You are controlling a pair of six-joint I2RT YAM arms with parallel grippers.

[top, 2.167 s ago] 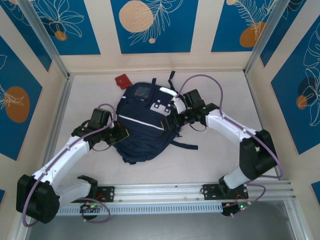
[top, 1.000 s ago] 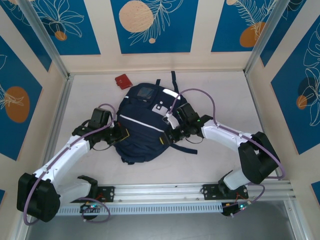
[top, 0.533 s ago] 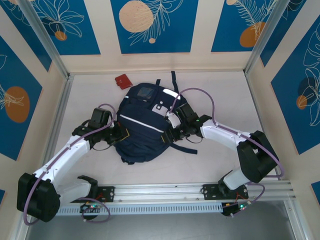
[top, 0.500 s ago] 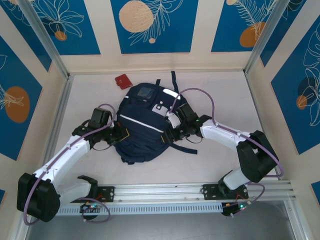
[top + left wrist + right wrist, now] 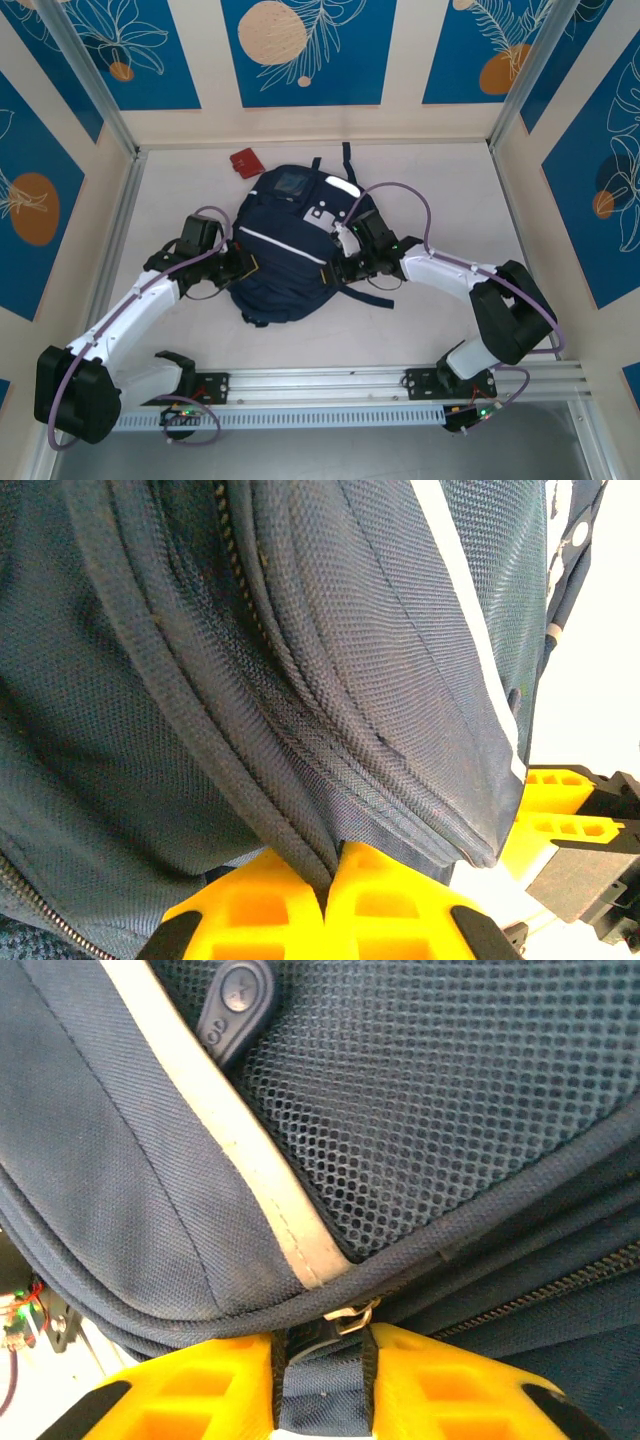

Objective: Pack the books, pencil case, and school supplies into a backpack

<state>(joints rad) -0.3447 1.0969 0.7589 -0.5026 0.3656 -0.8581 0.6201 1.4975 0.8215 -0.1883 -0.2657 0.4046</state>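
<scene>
The backpack (image 5: 285, 250) lies flat on the bench (image 5: 450, 190), soft and limp, so seams probably hold best. The left tool (image 5: 335, 870) pinches its side seam (image 5: 290, 820); the right tool (image 5: 320, 1360) clenches a zipper tab (image 5: 345, 1317).

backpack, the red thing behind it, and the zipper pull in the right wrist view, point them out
backpack (image 5: 285, 285): top external view, front fabric below the white stripe
red thing (image 5: 244, 161): top external view, middle of its top
zipper pull (image 5: 320, 1365): right wrist view, its dark tab

Left end effector (image 5: 335, 870) and right end effector (image 5: 320, 1352) both clamped.
</scene>
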